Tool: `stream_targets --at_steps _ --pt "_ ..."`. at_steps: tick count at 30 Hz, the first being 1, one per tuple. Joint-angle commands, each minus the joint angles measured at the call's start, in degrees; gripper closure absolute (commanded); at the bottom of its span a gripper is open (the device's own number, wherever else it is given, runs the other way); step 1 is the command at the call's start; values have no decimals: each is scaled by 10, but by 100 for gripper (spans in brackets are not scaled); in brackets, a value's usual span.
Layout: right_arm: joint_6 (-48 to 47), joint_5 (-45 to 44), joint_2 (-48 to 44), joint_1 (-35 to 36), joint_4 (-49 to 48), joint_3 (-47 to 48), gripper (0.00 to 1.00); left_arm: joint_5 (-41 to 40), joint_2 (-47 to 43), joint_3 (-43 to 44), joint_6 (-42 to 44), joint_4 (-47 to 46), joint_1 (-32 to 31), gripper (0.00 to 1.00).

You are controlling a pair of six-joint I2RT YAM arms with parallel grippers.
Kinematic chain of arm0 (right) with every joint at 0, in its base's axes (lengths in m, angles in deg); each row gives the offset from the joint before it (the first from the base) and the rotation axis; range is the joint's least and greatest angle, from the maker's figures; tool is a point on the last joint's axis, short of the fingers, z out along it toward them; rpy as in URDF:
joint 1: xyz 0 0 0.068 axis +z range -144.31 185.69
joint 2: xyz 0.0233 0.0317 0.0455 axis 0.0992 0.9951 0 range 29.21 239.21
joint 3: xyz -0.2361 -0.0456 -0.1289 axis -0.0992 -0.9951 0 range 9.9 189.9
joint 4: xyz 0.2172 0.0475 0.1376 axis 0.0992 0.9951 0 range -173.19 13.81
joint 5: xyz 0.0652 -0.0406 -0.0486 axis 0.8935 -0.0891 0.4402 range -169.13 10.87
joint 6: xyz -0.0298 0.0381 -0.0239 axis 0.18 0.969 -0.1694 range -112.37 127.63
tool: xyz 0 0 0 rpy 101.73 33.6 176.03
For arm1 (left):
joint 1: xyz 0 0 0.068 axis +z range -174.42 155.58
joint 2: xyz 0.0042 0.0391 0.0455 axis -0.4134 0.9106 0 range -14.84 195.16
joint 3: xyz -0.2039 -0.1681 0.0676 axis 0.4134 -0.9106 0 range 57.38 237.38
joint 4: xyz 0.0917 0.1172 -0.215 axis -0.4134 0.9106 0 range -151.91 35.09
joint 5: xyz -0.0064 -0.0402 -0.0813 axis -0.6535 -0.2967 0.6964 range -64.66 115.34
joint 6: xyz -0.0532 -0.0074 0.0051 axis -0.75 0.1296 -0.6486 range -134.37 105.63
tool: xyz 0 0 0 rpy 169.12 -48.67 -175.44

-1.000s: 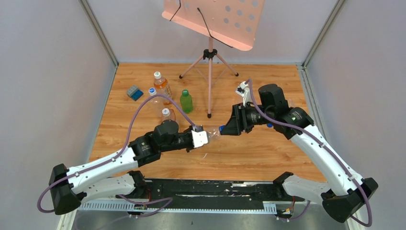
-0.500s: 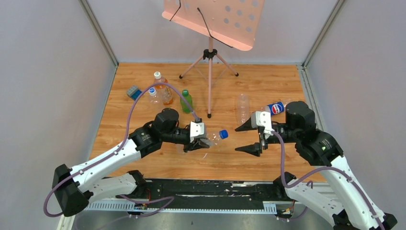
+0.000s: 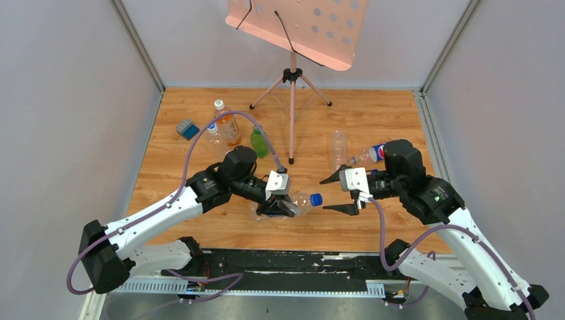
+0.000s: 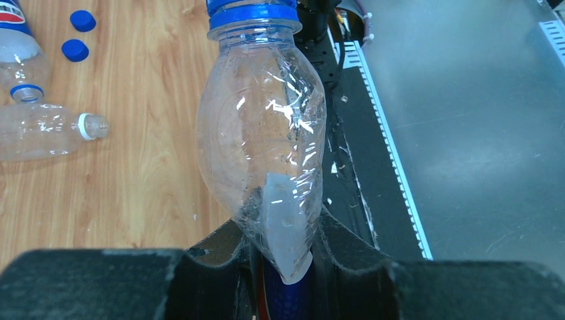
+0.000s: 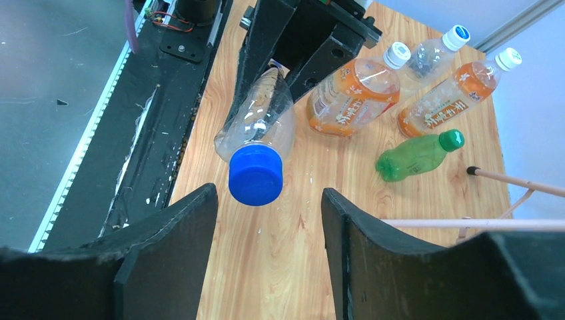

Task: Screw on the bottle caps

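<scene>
Wood-grain tabletop: grey panels on three sides, and a black rail along the near edge.

Left gripper: clamped tight around the middle of a crushed clear bottle, with the plastic buckled inward at the grip. The bottle is held roughly level over the near part of the table, neck pointing toward the right arm.

Blue cap: sits on that bottle's neck. How far it is threaded cannot be told.

Right gripper: jaws parted, nothing in them. The fingertips stop just short of the cap with a small gap between, and in the wrist view the cap lines up with the opening.

Loose blue caps: two, on the wood near a Pepsi bottle and an open-necked bottle, both lying behind the right gripper.

Capped bottles: two orange, one clear and one green, grouped behind the left arm.

Music stand: tripod feet at centre rear.

Room for moving: a band of bare wood runs between both grippers and the rail.
</scene>
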Motion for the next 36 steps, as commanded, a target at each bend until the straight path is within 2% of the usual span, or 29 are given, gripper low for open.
stream_targets --at_steps 1,12,16,19,23,26,28,32,34,36 --pt "-28 29 3 12 -17 -6 42 28 -3 26 10 -13 1 100" --pt "-31 39 16 28 -13 -11 50 39 5 33 6 -16 1 100" --pt "-18 38 19 31 -15 -11 58 39 9 35 5 -14 2 100" --pt "27 39 24 30 -21 -10 69 17 10 36 9 -11 1 100" --pt "163 13 48 31 -36 -5 87 -62 0 33 14 -12 0 100" --pt "341 -20 78 30 -44 5 98 -178 -18 17 28 -30 -12 100" --pt "504 -81 106 29 -44 15 100 -260 -27 8 47 -38 -37 100" --pt "732 -127 153 19 -46 25 100 -393 -49 -24 75 -92 -95 100" --pt "808 -120 167 7 -49 28 100 -440 -60 -44 87 -124 -128 100" --pt "843 -96 167 -7 -64 28 100 -472 -68 -61 93 -146 -142 100"
